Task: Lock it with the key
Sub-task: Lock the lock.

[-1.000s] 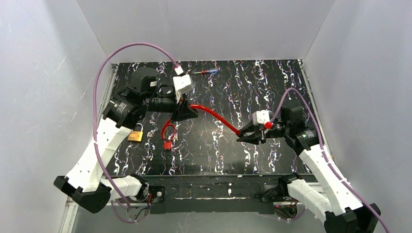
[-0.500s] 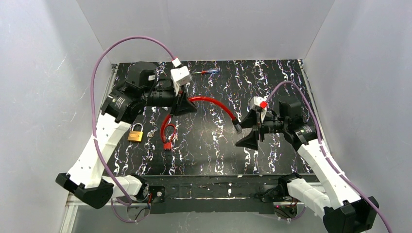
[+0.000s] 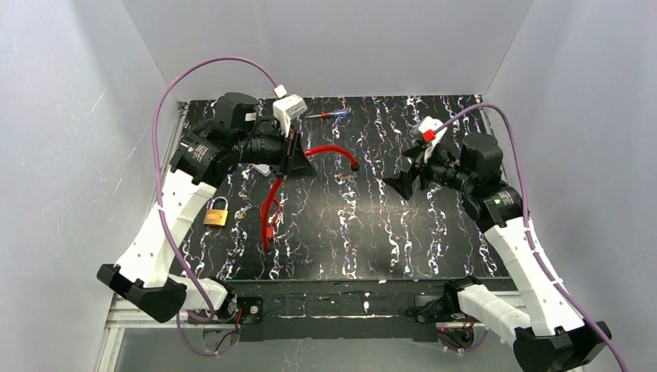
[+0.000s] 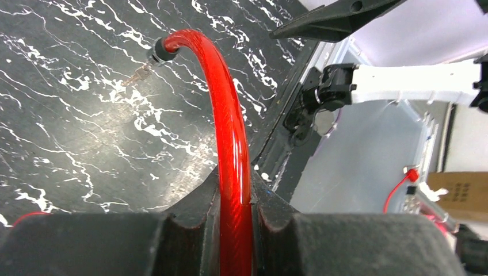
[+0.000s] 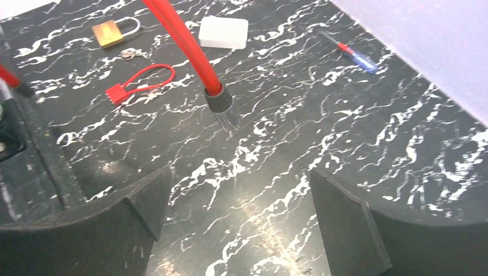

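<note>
The table (image 3: 372,248) is black with white veining.

1. Nearest, left of centre, the lower end of the red cable (image 3: 329,149) reaches down toward the table. Whether it touches the surface cannot be told.
2. A brass padlock (image 3: 216,213) lies flat on the left of the table, shackle pointing far. Small metal pieces, apparently keys (image 5: 132,54), lie just to its right, apart from both grippers.
3. A thin red loop with a red block (image 5: 115,93) lies flat near the keys, on their right side.
4. The right gripper (image 3: 404,183) hovers over the right half of the table. Its fingers are spread wide with nothing between them.
5. The left gripper (image 3: 297,160), further left and slightly farther, has its fingers pressed onto the cable, which runs through the gap between them.
6. Beyond the grip the cable arches right. Its free end, a black collar with a metal pin (image 5: 227,118), hangs above the table centre, apart from the right gripper.
7. A white box (image 5: 224,31) sits on the far left.
8. A blue-and-red screwdriver (image 3: 329,115) lies at the far edge.
</note>
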